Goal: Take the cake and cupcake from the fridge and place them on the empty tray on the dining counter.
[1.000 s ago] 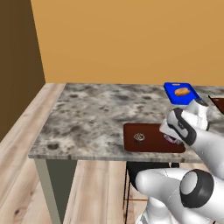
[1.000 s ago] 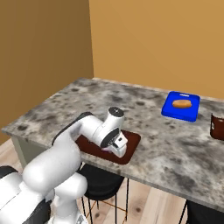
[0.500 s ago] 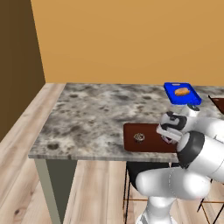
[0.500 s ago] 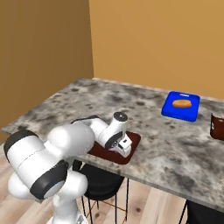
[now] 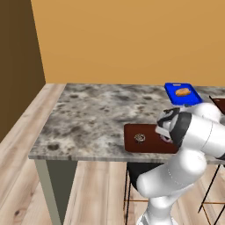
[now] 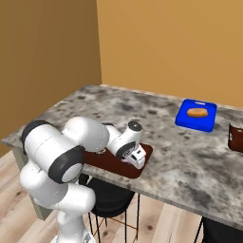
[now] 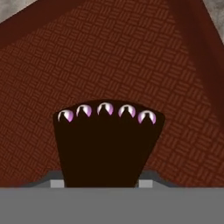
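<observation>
The dark reddish-brown tray [image 5: 132,145] lies near the front edge of the dining counter [image 5: 88,118]. The round brown cupcake [image 5: 139,138] sits toward the tray's left end. My gripper [image 5: 165,135] hangs low over the tray's right end [image 6: 146,153]. In the hand view the gripper [image 7: 103,181] is shut on the cake [image 7: 107,144], a dark slice with pink dollops along its top. The cake stands just above the woven tray surface [image 7: 109,57] and hides most of both fingers. Whether it touches the tray I cannot tell.
A blue tray-like thing [image 5: 182,93] with an orange item rests at the counter's back right [image 6: 196,115]. A dark brown object [image 6: 236,137] stands at the right edge. Black stools stand under the counter's front. Orange walls lie behind and to the left.
The arm's elbow has swung round and up beside the counter. The hand has shifted slightly right over the tray's end, still holding the cake. The cupcake has not moved.
</observation>
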Controlling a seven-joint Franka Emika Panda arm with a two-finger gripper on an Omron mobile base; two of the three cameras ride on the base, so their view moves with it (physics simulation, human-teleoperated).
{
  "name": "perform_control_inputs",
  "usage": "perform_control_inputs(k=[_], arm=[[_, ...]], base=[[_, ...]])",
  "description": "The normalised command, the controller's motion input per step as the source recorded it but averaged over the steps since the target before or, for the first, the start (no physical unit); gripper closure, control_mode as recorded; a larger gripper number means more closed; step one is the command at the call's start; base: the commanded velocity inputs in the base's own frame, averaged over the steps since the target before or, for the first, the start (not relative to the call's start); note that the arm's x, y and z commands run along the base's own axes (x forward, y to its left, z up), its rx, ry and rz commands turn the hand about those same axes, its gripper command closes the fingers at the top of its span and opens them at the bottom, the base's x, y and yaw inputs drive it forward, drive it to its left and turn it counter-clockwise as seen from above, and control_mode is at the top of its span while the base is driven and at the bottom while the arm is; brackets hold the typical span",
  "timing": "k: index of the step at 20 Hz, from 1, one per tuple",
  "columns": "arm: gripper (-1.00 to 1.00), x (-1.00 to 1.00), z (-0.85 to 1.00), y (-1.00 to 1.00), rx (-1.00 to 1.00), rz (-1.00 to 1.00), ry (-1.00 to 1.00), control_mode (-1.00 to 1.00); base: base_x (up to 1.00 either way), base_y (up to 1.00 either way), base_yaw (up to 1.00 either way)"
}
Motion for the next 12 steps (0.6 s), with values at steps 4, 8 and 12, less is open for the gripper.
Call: perform_control_inputs(k=[4,8,12], arm=[[1.00,0.26,-0.40,0.00,0.00,-0.05,0.02,-1.00],[-1.00,0.10,-0.56,0.02,0.00,-0.05,0.04,-1.00],[-1.00,-0.03,0.00,0.00,0.00,-0.01,-0.01,-1.00]], base=[[0.00,0.00,0.00],[0.00,0.00,0.00],[0.00,0.00,0.00]])
